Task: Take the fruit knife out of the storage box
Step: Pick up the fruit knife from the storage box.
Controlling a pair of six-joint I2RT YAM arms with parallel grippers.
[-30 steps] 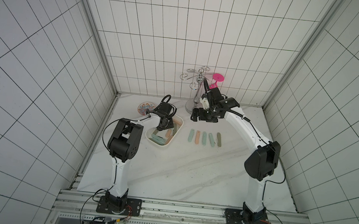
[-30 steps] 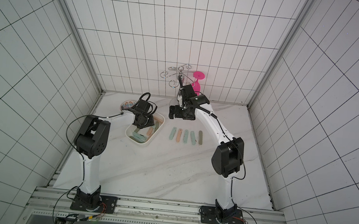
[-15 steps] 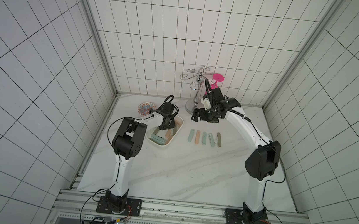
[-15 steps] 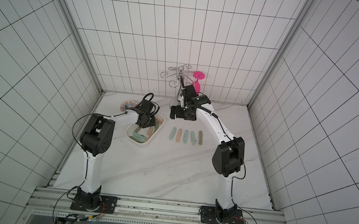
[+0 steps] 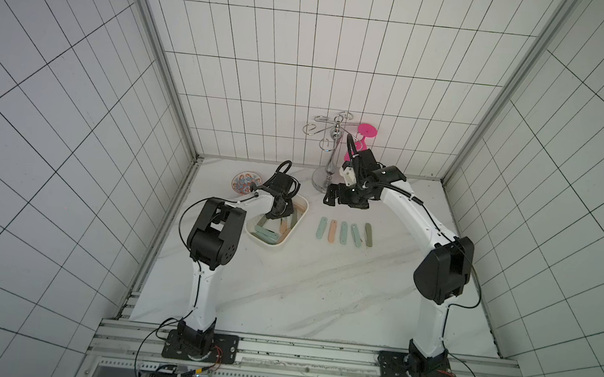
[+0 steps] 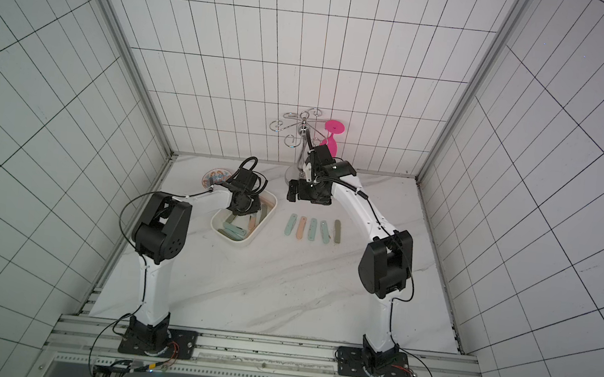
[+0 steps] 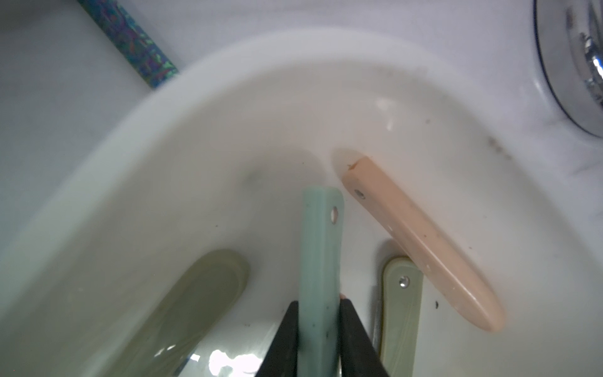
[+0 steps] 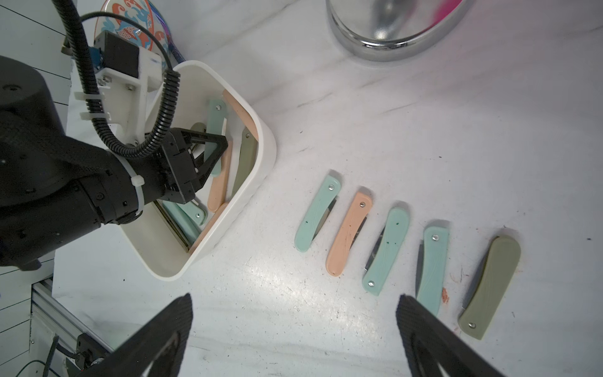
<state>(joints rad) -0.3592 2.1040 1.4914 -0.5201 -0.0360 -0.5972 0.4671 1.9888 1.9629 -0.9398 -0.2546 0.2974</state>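
Left wrist: left claw (image 7: 318, 306) pinching mint fruit knife (image 7: 321, 244); right claw (image 8: 293, 298) spread wide.

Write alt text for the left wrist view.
Jaws of the left gripper pinch a mint-green fruit knife, standing on edge, inside the white storage box. A peach knife and two olive knives lie beside it; a patterned handle and a chrome stand base show outside the box.

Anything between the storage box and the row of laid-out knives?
Nothing, just bare tabletop between storage box and the nearest mint knife; right wrist view shows it.
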